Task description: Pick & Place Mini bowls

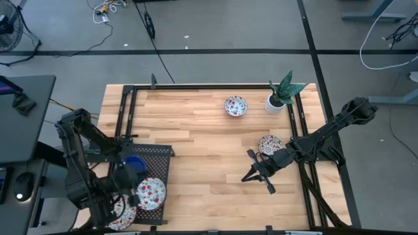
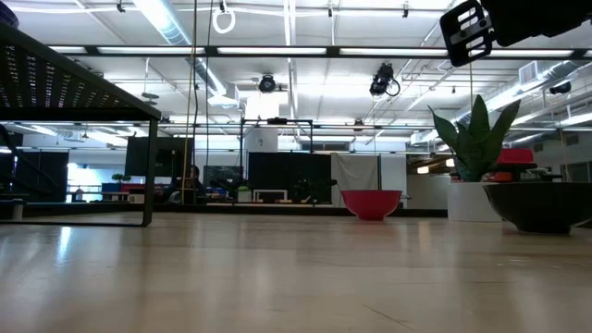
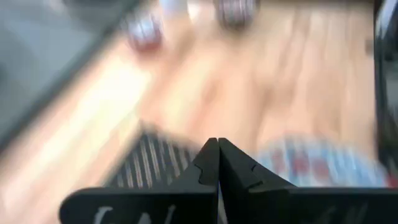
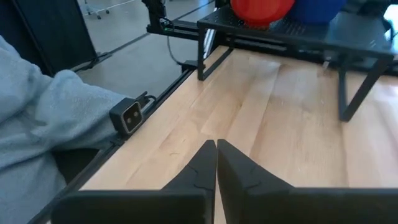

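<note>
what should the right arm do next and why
Probably open the right gripper and swing back to the patterned bowl beside its arm: its fingers are shut on nothing over bare table, and that bowl is not yet on the rack.

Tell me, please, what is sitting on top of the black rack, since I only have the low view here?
Observer: The rack carries a blue bowl and, beside it, a patterned bowl.
Operator: Is the right hand holding a bowl?
Observer: No, the right hand is shut and empty, above bare wood.
Operator: And the left hand?
Observer: The left hand is shut with nothing between its fingers, high over the rack end of the table.
</note>
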